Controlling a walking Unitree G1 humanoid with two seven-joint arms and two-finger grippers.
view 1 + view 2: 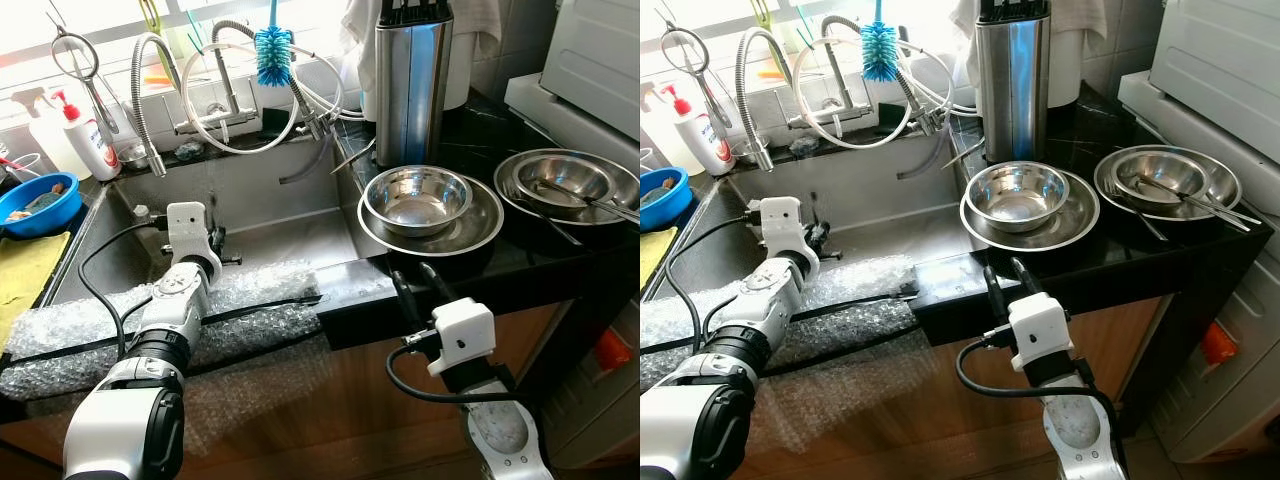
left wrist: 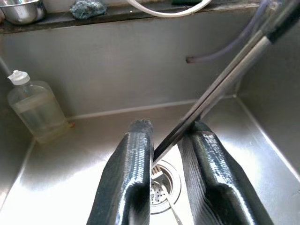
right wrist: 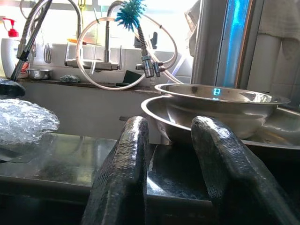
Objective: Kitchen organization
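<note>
Steel utensil (image 2: 220, 89) pinched in left hand (image 2: 166, 154), its tip hidden, right hand (image 3: 171, 140) narrowly parted

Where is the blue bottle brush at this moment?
In the left eye view, the blue bottle brush hangs behind the sink, among the looped faucet hoses by the window, left of the tall steel knife block.

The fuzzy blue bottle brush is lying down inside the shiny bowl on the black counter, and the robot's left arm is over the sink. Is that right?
Not quite. The fuzzy blue bottle brush is not in the shiny steel bowl; it sits up among the curved faucet pipes behind the sink, as the left eye view shows. The bowl holds nothing. The left gripper is indeed over the sink.
</note>
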